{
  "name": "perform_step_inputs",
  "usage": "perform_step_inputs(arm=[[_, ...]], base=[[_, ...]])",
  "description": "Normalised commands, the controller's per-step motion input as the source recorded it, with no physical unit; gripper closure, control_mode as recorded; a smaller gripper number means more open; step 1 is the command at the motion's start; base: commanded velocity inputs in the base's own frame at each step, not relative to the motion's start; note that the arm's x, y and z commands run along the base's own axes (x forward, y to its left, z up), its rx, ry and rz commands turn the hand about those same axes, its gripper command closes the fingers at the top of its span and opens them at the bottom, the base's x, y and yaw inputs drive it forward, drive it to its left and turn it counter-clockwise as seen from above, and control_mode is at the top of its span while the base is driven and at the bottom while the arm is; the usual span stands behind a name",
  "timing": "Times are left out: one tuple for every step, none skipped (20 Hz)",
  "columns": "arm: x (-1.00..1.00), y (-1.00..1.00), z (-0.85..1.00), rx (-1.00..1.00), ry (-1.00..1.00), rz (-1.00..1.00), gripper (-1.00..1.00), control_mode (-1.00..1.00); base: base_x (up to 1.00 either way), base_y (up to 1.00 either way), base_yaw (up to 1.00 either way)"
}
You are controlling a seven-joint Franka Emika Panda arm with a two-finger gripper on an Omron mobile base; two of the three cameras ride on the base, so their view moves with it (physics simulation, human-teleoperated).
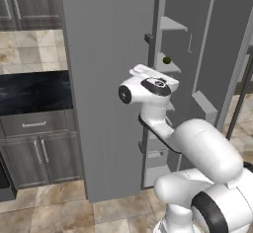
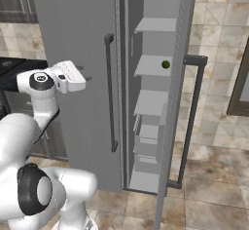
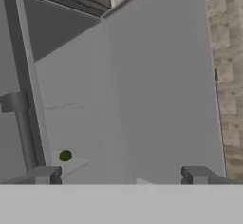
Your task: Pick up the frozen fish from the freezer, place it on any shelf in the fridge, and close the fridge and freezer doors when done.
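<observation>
The tall grey unit has its wide plain fridge door (image 2: 73, 39) shut, with a dark bar handle (image 2: 110, 92). Beside it the narrower freezer (image 2: 153, 102) stands open, showing short pale shelves (image 1: 173, 25). Its door (image 2: 187, 53) is swung out edge-on, with its handle (image 2: 194, 117). A small green ball (image 2: 166, 64) (image 1: 167, 59) (image 3: 65, 156) lies on a shelf. The frozen fish is out of view. My gripper (image 3: 121, 174) is open and holds nothing. My hand (image 1: 148, 76) (image 2: 68, 76) hovers in front of the shut door, short of the open compartment.
Dark wood cabinets (image 1: 29, 2) and a black countertop (image 1: 34, 94) with drawers (image 1: 34, 124) stand left of the unit. Tiled floor (image 2: 214, 185) spreads out on the right. The open door's handle sticks out into that space. A dark frame (image 2: 241, 87) sits at the far right.
</observation>
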Motion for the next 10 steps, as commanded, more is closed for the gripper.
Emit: perform_step_inputs(arm=[[-1.0,-0.23,0.44,0.05,0.01,0.18,-1.0,-1.0],[-1.0,-0.26,0.4,0.06,0.01,0.19,-1.0,-1.0],[-1.0,-0.29,0.4,0.07,0.0,0.2,-1.0,-1.0],[-1.0,-0.29,0.37,0.07,0.0,0.2,-1.0,-1.0],[-1.0,-0.32,0.36,0.07,0.01,0.21,-1.0,-1.0],[-1.0,-0.32,0.35,0.07,0.02,0.22,-1.0,-1.0],[-1.0,-0.33,0.35,0.07,0.03,0.22,-1.0,-1.0],[-1.0,-0.33,0.36,0.07,0.03,0.23,-1.0,-1.0],[-1.0,-0.29,0.35,0.06,0.06,0.25,-1.0,-1.0],[-1.0,-0.27,0.33,0.06,0.09,0.27,-1.0,-1.0]], base=[[0.0,0.0,0.0],[0.0,0.0,0.0],[0.0,0.0,0.0],[0.0,0.0,0.0],[0.0,0.0,0.0],[0.0,0.0,0.0],[0.0,0.0,0.0],[0.0,0.0,0.0],[0.0,0.0,0.0],[0.0,0.0,0.0]])
